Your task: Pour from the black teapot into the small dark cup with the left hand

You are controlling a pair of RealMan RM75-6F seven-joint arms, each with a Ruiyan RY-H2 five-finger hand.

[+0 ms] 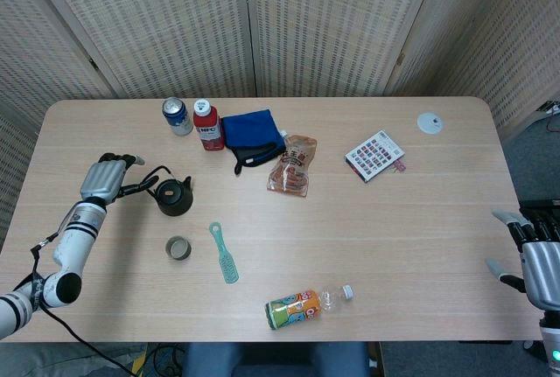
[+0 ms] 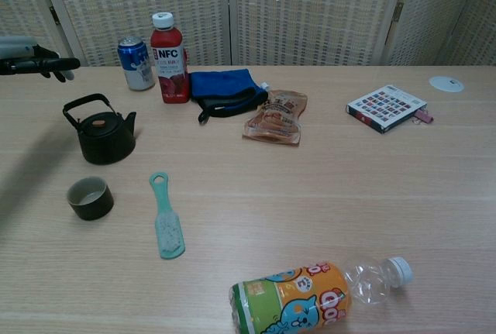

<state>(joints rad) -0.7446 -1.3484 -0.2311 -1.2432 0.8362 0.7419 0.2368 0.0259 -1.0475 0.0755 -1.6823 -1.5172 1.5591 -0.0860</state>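
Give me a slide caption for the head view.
Open left hand reaching beside the black teapot, small dark cup waiting nearby.

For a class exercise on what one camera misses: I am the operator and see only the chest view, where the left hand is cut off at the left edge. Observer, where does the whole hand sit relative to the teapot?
Observer: In the head view the whole left hand shows. It is just left of the teapot, with its fingers spread toward the handle, and it holds nothing.
Operator: And the right hand? My view doesn't show it at all.
Observer: The right hand is by the near right corner of the table, just off its edge. Its fingers are apart and it holds nothing.
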